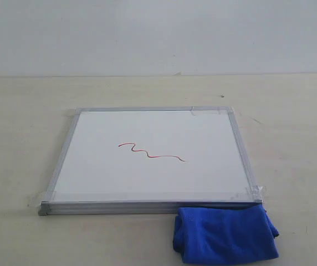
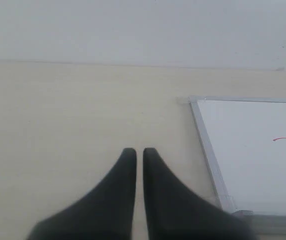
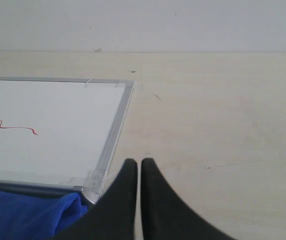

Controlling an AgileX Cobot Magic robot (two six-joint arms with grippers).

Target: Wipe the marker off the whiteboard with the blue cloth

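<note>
Beige table (image 1: 25,111), marker (image 1: 152,157) on whiteboard (image 1: 153,183), blue cloth (image 1: 225,235)

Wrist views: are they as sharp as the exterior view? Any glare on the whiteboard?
Exterior view: even light, no glare on the whiteboard, marker crisp. Left wrist view: left gripper blurred. Right wrist view: right gripper blurred, blue cloth soft.

Red marker squiggle (image 1: 153,157) sits mid-board on the flat whiteboard (image 1: 103,174); bunched blue cloth (image 1: 225,234) touches its near right edge.
</note>
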